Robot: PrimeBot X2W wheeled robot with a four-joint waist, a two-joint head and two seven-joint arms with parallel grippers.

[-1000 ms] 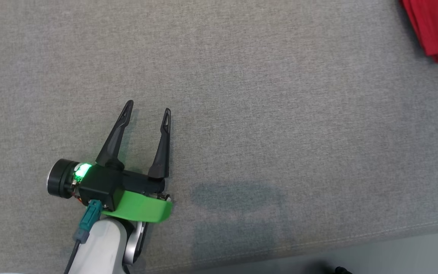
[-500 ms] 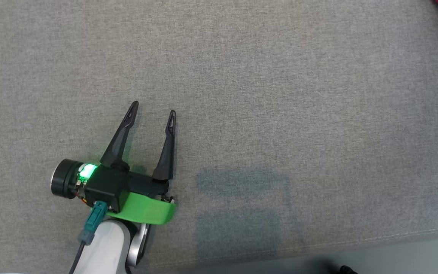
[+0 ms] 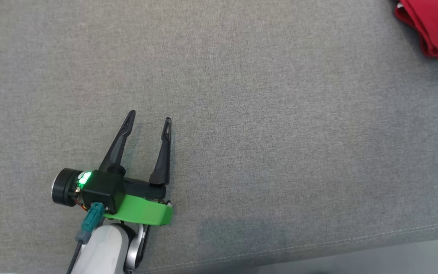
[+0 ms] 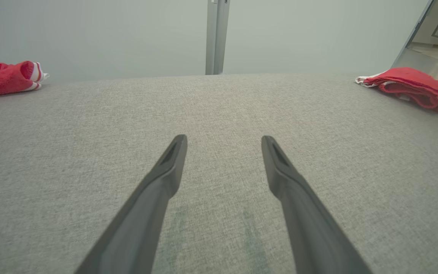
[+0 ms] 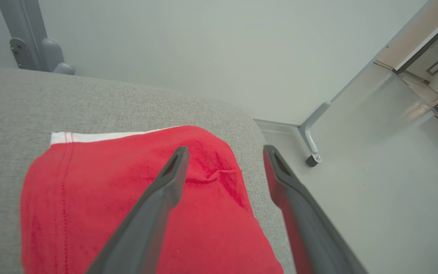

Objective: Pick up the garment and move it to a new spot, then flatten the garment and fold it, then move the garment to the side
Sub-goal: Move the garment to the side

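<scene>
The folded red garment point(image 3: 432, 26) lies at the far right corner of the grey upholstered surface point(image 3: 280, 133), well apart from the left gripper point(image 3: 149, 116). In the right wrist view it sits directly beneath the right gripper point(image 5: 225, 149). Its white-trimmed hem points away from the camera, and its outer side is near the rounded edge above the floor point(image 5: 375, 198).

Both pincers stand spread with nothing between their 2 fingers. The left one hovers low over bare cloth at the near edge, and the right one hangs over the garment point(image 5: 70, 198). I cannot tell whether the right fingertips touch the fabric.

Judging by the tidy fold and its place at the side, the task looks close to finished, so most of the risk lies in the retreat:

1. If a fingertip snags the small raised crease between the fingers as the right arm lifts, it could pull the top layer open and spoil the fold.
2. A sideways drag could slide the garment off the corner, because little surface is left beyond it.
3. A 2nd red garment with white stripes point(image 4: 2, 76) lies at the far left and could be mistaken for the target.
</scene>
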